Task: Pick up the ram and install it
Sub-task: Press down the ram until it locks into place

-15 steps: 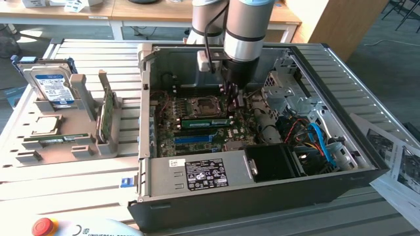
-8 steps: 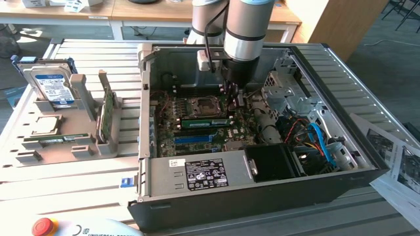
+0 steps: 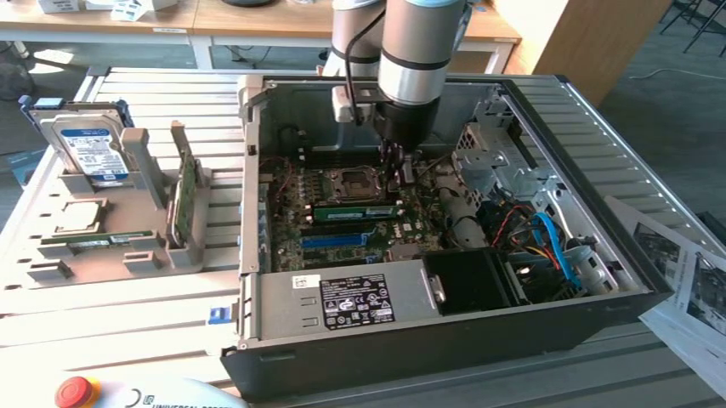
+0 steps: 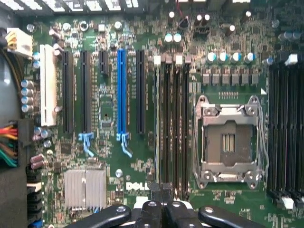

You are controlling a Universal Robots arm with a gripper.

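Observation:
The ram (image 3: 354, 206) is a narrow green stick set lengthwise in a motherboard slot beside the CPU socket (image 3: 349, 182), inside the open computer case (image 3: 454, 323). In the wrist view it shows edge-on as a thin pale line (image 4: 157, 123) in the neighbouring row's slot farthest from the socket. My gripper (image 3: 396, 177) reaches down into the case, shut, with its tips at the end of the ram on the exterior view's right. From the wrist view the black fingers (image 4: 163, 194) are pressed together right over that end. They do not pinch the stick; whether they touch it I cannot tell.
A grey parts rack (image 3: 159, 255) stands at the exterior view's left with a hard drive (image 3: 91, 149), a green card on edge (image 3: 182, 200), a second thin green stick (image 3: 108, 240) and a chip (image 3: 77, 217). Cables (image 3: 550, 238), a power supply (image 3: 340, 302) and a blue slot (image 4: 121, 90) surround the work spot.

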